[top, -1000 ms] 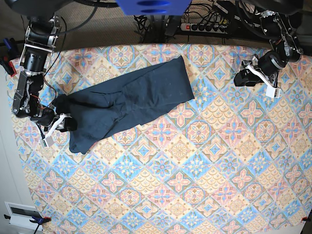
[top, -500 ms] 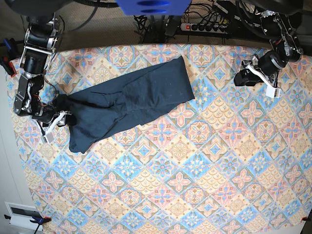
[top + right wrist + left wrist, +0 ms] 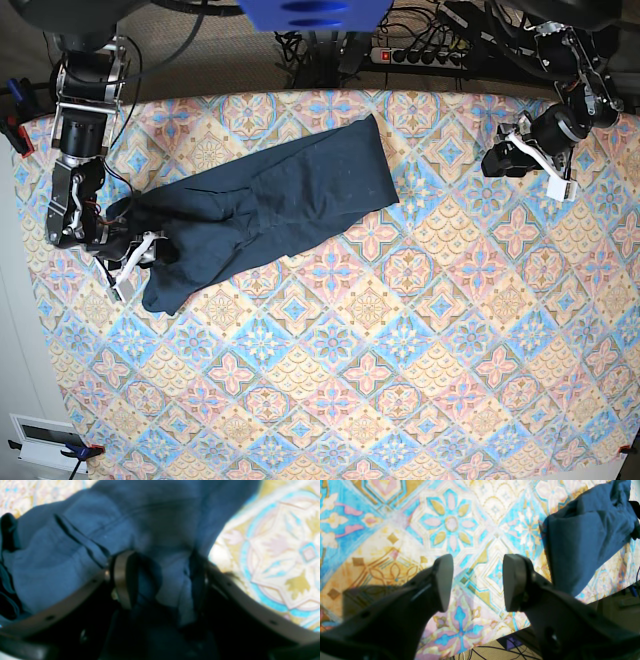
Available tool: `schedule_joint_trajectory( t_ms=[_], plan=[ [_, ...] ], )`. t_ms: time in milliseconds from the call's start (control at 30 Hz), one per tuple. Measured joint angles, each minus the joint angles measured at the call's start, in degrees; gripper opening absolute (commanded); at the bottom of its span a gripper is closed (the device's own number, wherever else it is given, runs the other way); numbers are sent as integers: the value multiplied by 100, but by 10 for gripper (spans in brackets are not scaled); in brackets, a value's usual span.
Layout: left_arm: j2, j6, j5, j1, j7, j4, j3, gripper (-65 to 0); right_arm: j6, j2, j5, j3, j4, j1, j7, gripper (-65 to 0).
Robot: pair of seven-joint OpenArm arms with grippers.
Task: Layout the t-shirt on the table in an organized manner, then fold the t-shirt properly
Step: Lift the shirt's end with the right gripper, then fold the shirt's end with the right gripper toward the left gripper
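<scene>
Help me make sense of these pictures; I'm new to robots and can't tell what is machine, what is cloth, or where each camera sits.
This is a two-armed robot at a table covered in a colourful tile-pattern cloth. One camera looks down from above; the other two sit on the wrists, looking past each arm's jaws. A dark navy soft cloth t-shirt lies crumpled in a long diagonal strip. The right gripper has cloth bunched between its parted jaws at the shirt's end; whether it grips is unclear. The left gripper is open over bare table, holding nothing, apart from the shirt.
</scene>
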Motion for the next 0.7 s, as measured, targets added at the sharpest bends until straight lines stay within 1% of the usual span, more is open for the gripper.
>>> schedule_joint_trajectory(
  t_ms=[67, 133, 200, 267, 333, 467, 533, 600, 700],
  plan=[
    [0, 0, -4, -13, -2, 0, 0, -335, 2, 4, 48, 11, 2, -59, 13, -362],
    [0, 0, -4, -11, 0, 0, 0, -335, -4, -7, 70, 11, 7, -50, -31, -408],
    [0, 0, -4, -13, 0, 0, 0, -335, -2, -13, 208, 9, 4, -61, -133, -483],
    [0, 0, -4, -13, -2, 0, 0, -335, 2, -37, 382, 7, -7, -87, -195, -578],
    [0, 0, -2, -13, 2, 0, 0, -335, 0, -44, 503, -2, -15, -96, -232, -649],
    [0, 0, -2, -13, 0, 0, 0, -335, -2, -42, 520, 0, 2, -94, -267, -650],
    [0, 0, -4, -13, 0, 0, 0, -335, -2, -48, 542, 0, 46, -92, -380, -650],
    [2, 0, -4, -13, 0, 0, 0, -335, -35, -70, 549, -7, 411, -162, -658, -650],
    [0, 0, -2, -26, 0, 0, 0, -335, 7, -74, 940, -13, 1248, -275, -894, -650]
  ],
)
